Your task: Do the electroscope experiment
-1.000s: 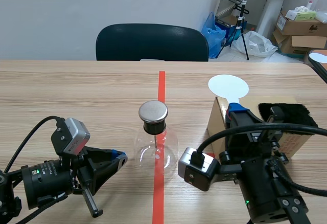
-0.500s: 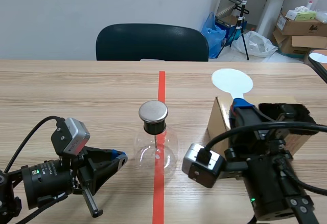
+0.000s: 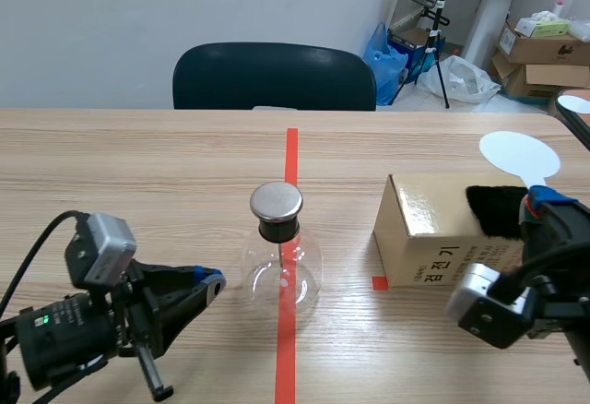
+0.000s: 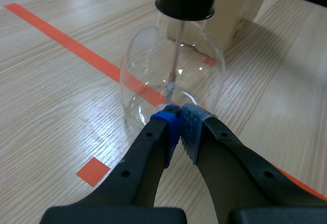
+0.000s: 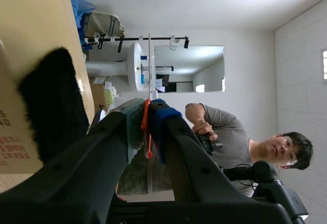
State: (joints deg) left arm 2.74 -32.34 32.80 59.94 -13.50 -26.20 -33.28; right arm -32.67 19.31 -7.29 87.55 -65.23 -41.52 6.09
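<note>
The left arm (image 3: 64, 330) lies low, and the left gripper (image 3: 207, 284) points inward with its pads (image 4: 191, 124) pressed together on nothing. The right arm (image 3: 562, 275) sits low at the far right, wrist rolled on its side. The right gripper (image 3: 546, 203) aims away, pinching the stem of a thin white disc (image 3: 519, 155).

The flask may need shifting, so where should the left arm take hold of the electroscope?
Take the black stopper at the neck, coming level from the side of the left gripper: it is narrow and upright, whereas the glass bulb below is wide, round, likely slick.
</note>
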